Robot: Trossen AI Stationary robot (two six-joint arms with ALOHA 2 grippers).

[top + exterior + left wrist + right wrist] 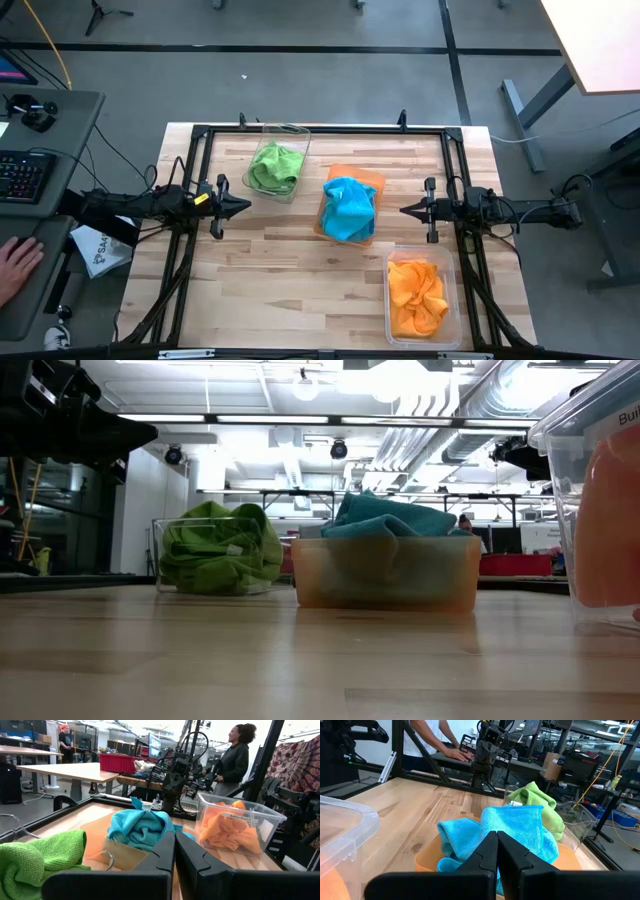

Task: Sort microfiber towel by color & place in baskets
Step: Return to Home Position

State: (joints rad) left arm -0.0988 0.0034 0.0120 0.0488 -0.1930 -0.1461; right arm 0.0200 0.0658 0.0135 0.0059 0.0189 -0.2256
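Observation:
Green towels (276,166) lie heaped in a clear basket (291,133) at the far left-centre. Blue towels (350,208) fill the orange basket (364,178) in the middle. Orange towels (416,296) lie in a clear basket (452,290) at the near right. My left gripper (246,207) is shut and empty, raised at the table's left and pointing at the orange basket. My right gripper (404,210) is shut and empty, raised at the right and pointing at the same basket.
A black frame (320,130) runs round the table's edges. Bare wood lies along the near left (260,290). A person's hand (15,262) rests at a desk off the table's left. People stand in the room beyond (235,755).

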